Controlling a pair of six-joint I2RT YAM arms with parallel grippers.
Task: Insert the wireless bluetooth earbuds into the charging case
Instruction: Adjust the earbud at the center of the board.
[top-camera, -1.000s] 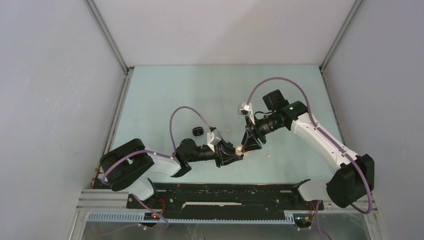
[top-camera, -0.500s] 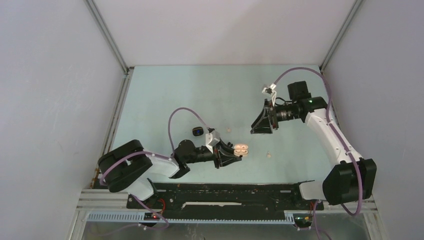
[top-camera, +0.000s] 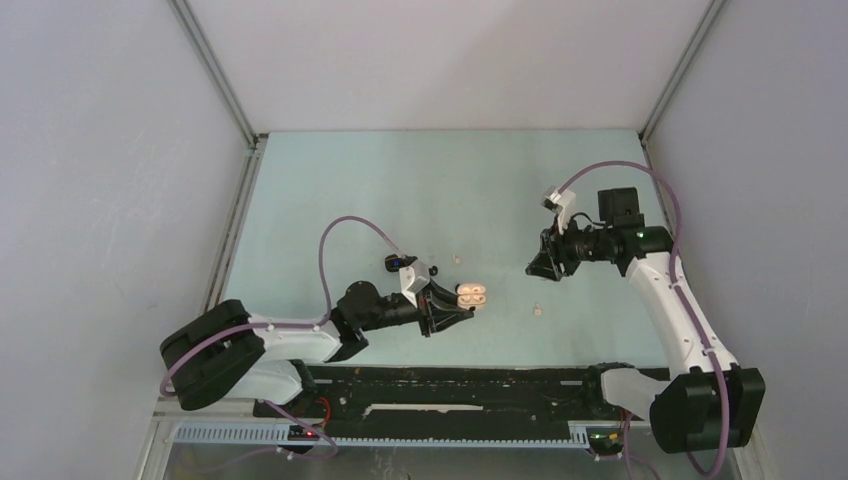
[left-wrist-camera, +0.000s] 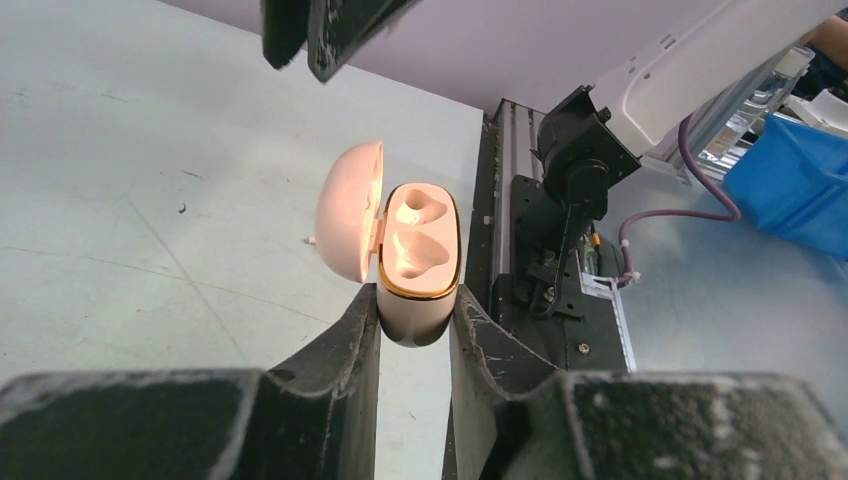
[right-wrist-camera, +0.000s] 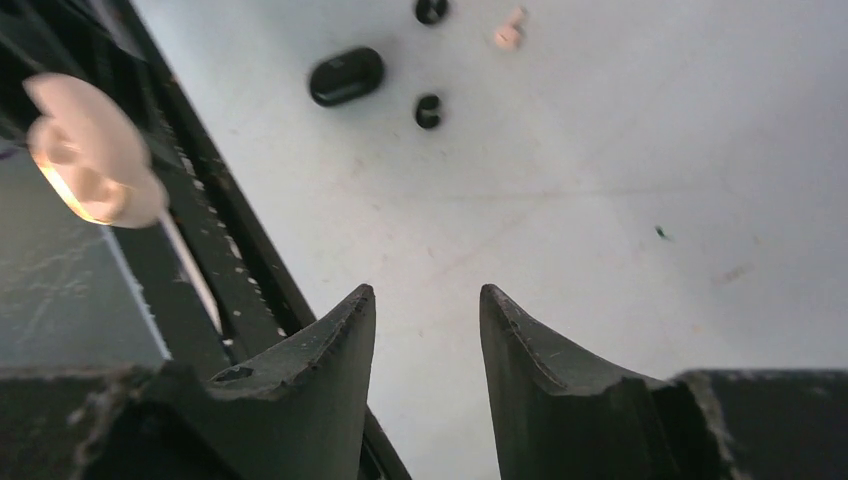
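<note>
Left gripper (left-wrist-camera: 414, 308) around open charging case (left-wrist-camera: 418, 255)

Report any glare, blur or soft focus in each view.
Left wrist: the open charging case glows warm and partly washed out; the left gripper looks soft and grainy up close. Right wrist: the same case is a blown-out blur at upper left. Top external: even, flat light, no glare.

Charging case (left-wrist-camera: 418, 270) between left fingers (left-wrist-camera: 345, 350), second case (right-wrist-camera: 346, 76) behind, earbud (top-camera: 537, 311) on table (top-camera: 400, 180) rightward
</note>
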